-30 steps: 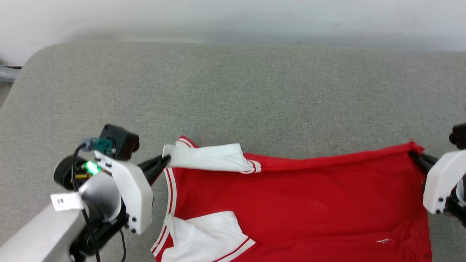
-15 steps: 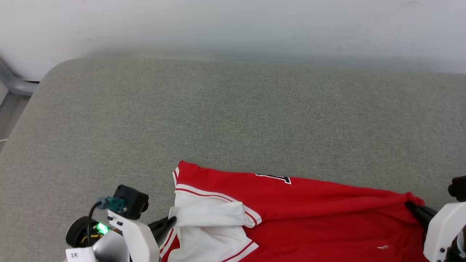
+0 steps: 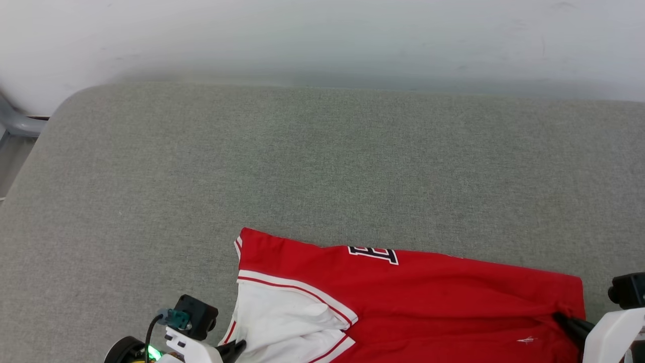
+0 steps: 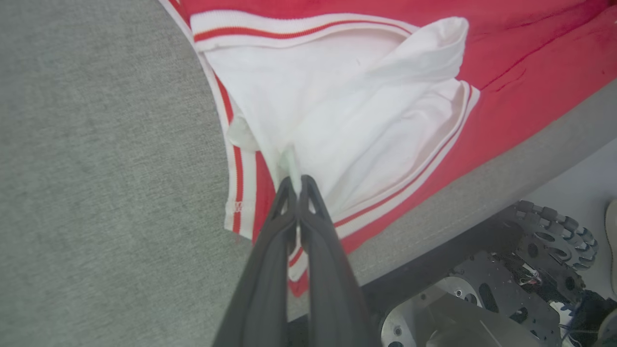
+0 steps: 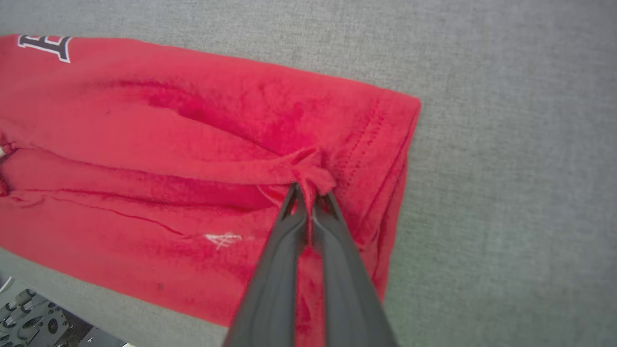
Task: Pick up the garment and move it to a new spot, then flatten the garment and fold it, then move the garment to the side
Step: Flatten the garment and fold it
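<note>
The garment (image 3: 433,292) is a red jersey with white sleeves and lies along the near edge of the grey cushioned surface, doubled over lengthwise. Part of its black-white lettering (image 3: 373,253) peeks out at the far fold. My left gripper (image 3: 241,345) is shut on the white sleeve fabric (image 4: 337,120) at the jersey's left end; the left wrist view shows the cloth pinched at the gripper (image 4: 295,182). My right gripper (image 3: 558,317) is shut on a bunched red hem at the right end, with the pinch at the gripper (image 5: 308,189) plain in the right wrist view.
The grey cushioned surface (image 3: 312,161) stretches far and wide beyond the jersey, up to a white wall (image 3: 322,35). Its front edge (image 4: 482,188) drops to my wheeled base (image 4: 506,289). A grey pipe (image 3: 15,123) stands at the far left.
Both grippers have pulled back toward the near edge with the cloth, folding the jersey over so the lettering shows. The head camera has also tilted, shifting the whole picture.
</note>
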`<state>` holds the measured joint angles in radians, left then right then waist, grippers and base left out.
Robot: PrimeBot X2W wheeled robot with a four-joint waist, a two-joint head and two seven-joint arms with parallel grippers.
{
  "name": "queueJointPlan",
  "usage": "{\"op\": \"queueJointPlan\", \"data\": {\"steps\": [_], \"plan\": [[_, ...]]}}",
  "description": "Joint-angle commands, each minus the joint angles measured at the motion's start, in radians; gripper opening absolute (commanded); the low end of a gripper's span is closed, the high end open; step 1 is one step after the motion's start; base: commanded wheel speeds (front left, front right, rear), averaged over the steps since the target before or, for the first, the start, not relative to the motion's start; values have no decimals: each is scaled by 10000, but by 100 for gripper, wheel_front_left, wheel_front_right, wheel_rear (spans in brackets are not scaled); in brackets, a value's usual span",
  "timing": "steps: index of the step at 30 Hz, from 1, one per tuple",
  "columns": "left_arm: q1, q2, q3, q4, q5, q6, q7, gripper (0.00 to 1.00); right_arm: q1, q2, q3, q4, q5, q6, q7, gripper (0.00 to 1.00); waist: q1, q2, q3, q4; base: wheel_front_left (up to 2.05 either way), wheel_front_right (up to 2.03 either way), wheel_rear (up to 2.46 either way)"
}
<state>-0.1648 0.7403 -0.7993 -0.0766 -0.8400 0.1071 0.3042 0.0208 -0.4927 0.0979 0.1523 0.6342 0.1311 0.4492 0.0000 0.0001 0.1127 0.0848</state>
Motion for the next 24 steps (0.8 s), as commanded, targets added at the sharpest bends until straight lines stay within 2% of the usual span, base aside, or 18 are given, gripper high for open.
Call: {"op": "queueJointPlan", "data": {"steps": [1, 10, 11, 12, 13, 14, 15, 24], "plan": [[97, -54, -22, 107, 28, -43, -77, 0, 129, -63, 42, 69, -45, -9, -29, 0, 0, -1, 0, -13, 0, 0, 0], [-137, -266, -259, 862, 261, -273, -205, 0, 52, -238, 318, 608, -210, -11, -127, 0, 0, -1, 114, -47, 0, 0, 0], [-157, -301, -313, 934, 295, -321, -207, 0, 45, -237, 386, 687, -189, -11, -49, 11, 0, -1, 123, -47, 0, 0, 0], [-172, -340, -346, 999, 293, -352, -222, 0, 17, -250, 445, 712, -189, -9, -35, 39, 0, -1, 125, -50, 0, 0, 0], [-181, -373, -374, 1064, 306, -369, -238, 12, -3, -223, 451, 762, -138, -11, -44, 100, 0, -1, 119, -56, 0, 0, 0], [-207, -396, -391, 1131, 379, -375, -292, 73, -23, -215, 471, 790, -117, -11, -46, 100, 0, -1, 105, -59, 0, 0, 0], [-223, -421, -405, 1201, 411, -358, -357, 100, -24, -245, 513, 806, -100, -12, 30, 100, 0, -1, 74, -61, 0, 0, 0], [-33, -548, -67, 1489, 370, -164, -1213, 100, 338, -687, 299, -273, 514, -11, 738, 100, 0, -1, -413, -104, 0, 0, 0]]}}
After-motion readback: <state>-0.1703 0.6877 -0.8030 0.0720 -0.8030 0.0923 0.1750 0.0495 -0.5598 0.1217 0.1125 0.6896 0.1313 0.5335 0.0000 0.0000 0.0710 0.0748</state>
